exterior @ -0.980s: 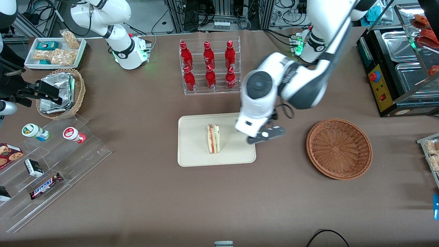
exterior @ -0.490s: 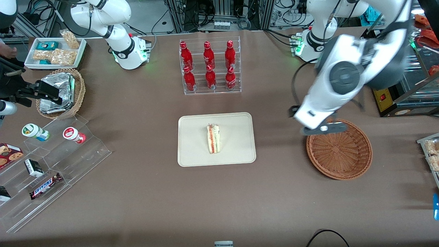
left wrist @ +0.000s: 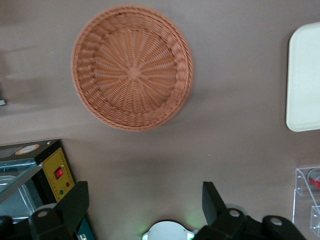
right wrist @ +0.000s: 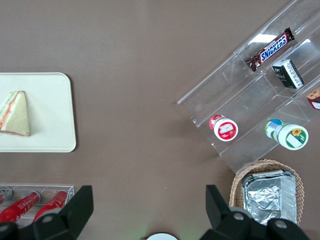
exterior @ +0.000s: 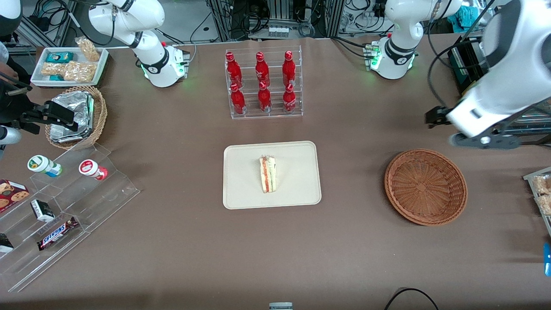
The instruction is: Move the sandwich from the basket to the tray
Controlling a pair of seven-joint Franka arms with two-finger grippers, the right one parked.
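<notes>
The sandwich [exterior: 268, 174], a white wedge with red and green layers, lies on its side in the middle of the cream tray [exterior: 241, 189]; the parked arm's wrist view shows the sandwich [right wrist: 15, 114] on the tray [right wrist: 55, 125] too. The round brown wicker basket [exterior: 425, 186] holds nothing and sits toward the working arm's end. My gripper [exterior: 482, 141] hangs high above the table, farther from the front camera than the basket and near the table's end. In the working arm's wrist view the gripper [left wrist: 145, 200] is open with nothing between its fingers, looking down on the basket [left wrist: 132, 67] and the tray's rim [left wrist: 305, 80].
A clear rack of red bottles [exterior: 263, 82] stands farther back than the tray. A black appliance with a red button [exterior: 473, 97] sits by the gripper. Toward the parked arm's end are an acrylic snack shelf [exterior: 64, 202], a foil-packet basket [exterior: 77, 116] and a white snack tray [exterior: 69, 64].
My gripper has swung away from the tray's edge, passed over the basket's rim and risen toward the working arm's end. The sandwich stays on the tray.
</notes>
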